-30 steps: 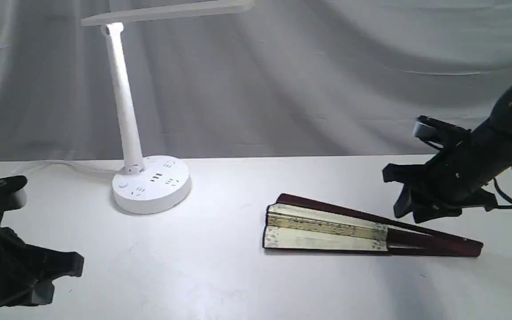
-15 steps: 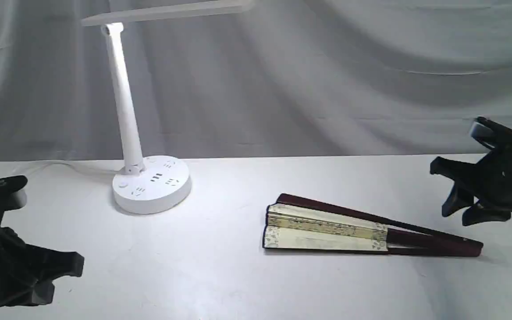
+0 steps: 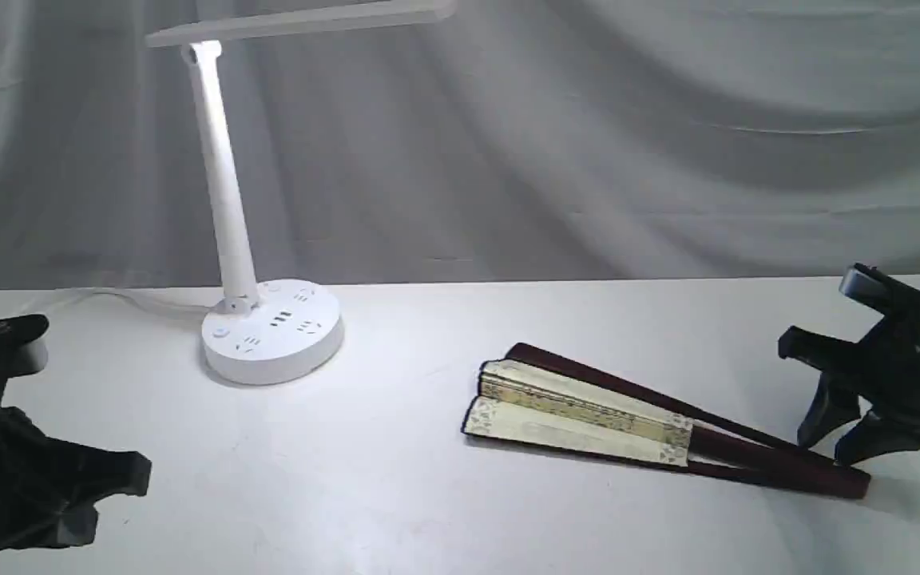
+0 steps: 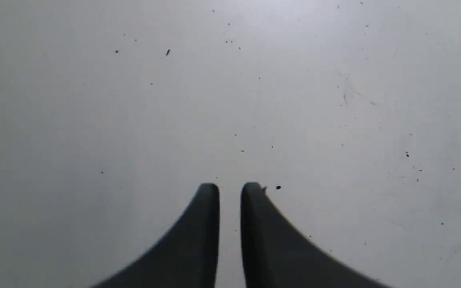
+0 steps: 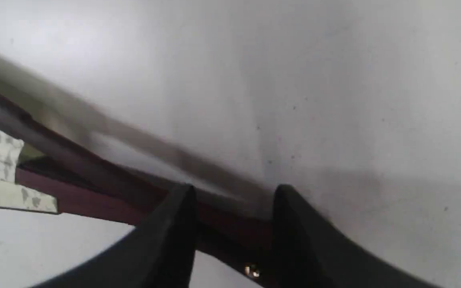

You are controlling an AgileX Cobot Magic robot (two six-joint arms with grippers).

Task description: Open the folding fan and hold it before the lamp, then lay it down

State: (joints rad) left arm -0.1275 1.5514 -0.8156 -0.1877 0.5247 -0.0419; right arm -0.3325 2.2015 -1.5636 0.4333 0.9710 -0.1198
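Note:
The folding fan [image 3: 588, 415] lies on the white table, right of centre. It is nearly closed, with the cream leaf towards the lamp and the maroon ribs running right to the pivot. The white lamp [image 3: 272, 331] stands at the back left, its head lit. My right gripper [image 3: 843, 439] is down at the fan's pivot end. In the right wrist view the gripper [image 5: 234, 192] is open, with the fan's ribs [image 5: 94, 188] passing between its fingers. My left gripper [image 3: 116, 499] hovers at the front left, far from the fan. In its wrist view the gripper [image 4: 230, 190] is shut on nothing over bare table.
A grey draped curtain [image 3: 588, 160] closes off the back behind the table [image 3: 396, 519]. The lamp's white cable [image 3: 109, 297] runs left from its base along the table's rear edge.
My right gripper has swung right and come down onto the fan's pivot end. The fan has turned slightly, its pivot end nearer the front. The left arm has not moved.

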